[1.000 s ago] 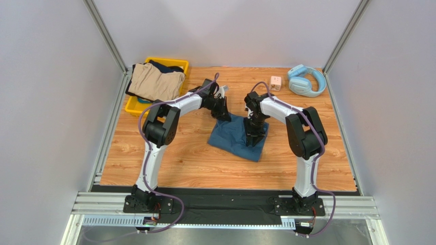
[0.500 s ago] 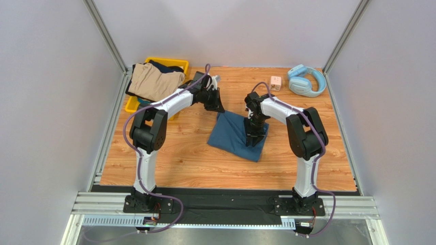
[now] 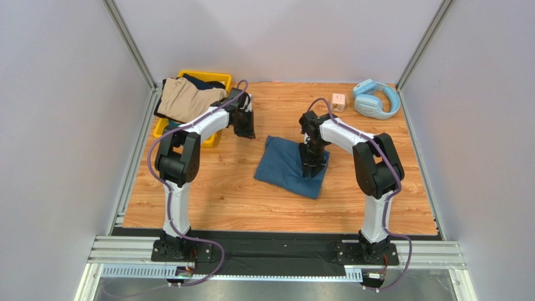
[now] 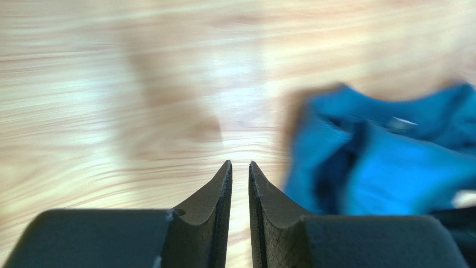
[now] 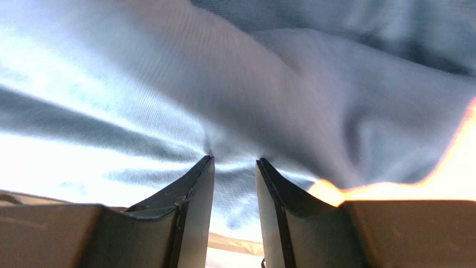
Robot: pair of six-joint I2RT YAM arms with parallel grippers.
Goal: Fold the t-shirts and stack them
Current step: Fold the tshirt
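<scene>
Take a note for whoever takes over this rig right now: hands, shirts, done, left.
Left hand: slightly open, empty, over the table near the yellow bin.
Right hand: open, tips pressing on the blue shirt.
Shirts: blue shirt folded mid-table; tan shirt and dark garment bunched at the bin.
Done: blue fold, apparently.
Left: fold the other two, stack all.

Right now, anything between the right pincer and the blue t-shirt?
Nothing visible. The right pincer is down on the folded blue t-shirt, tips touching the cloth, jaws apart. The left pincer stands clear, left of the shirt.
</scene>
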